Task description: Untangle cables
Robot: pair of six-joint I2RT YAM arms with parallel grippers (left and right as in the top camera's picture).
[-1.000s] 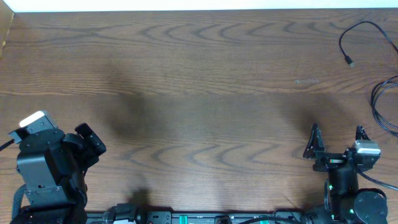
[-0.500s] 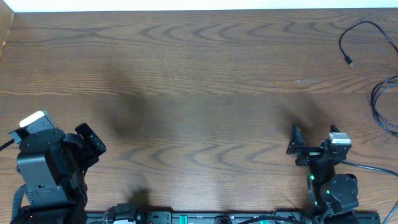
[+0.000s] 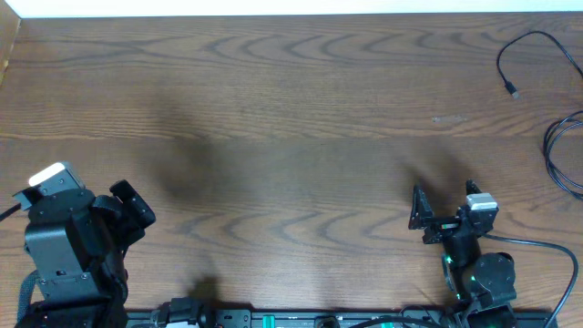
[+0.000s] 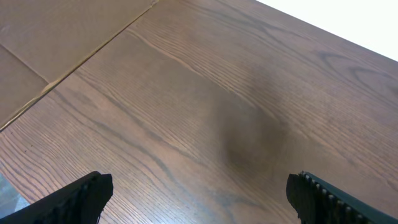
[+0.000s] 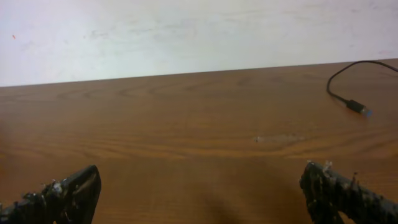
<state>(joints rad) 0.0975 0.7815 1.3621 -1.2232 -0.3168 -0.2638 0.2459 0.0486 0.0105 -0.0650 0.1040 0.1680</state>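
A thin black cable [image 3: 526,38] with a small plug end [image 3: 515,91] lies in an open curve at the far right of the table. It also shows in the right wrist view [image 5: 339,70], far ahead to the right. Black cable loops [image 3: 552,155] run off the right edge. No white cable is in view. My right gripper [image 3: 442,208] [image 5: 202,193] is open and empty over bare table at the front right, well short of the cables. My left gripper [image 3: 133,206] [image 4: 199,199] is open and empty at the front left.
The wooden table [image 3: 291,118] has a white strip along its far edge [image 3: 273,7]. A brown board [image 4: 43,43] borders the table's left side. A thicker black lead [image 3: 556,251] trails from the right arm's wrist.
My right arm has swung to the left and down, still open. The left arm and the cables have not moved.
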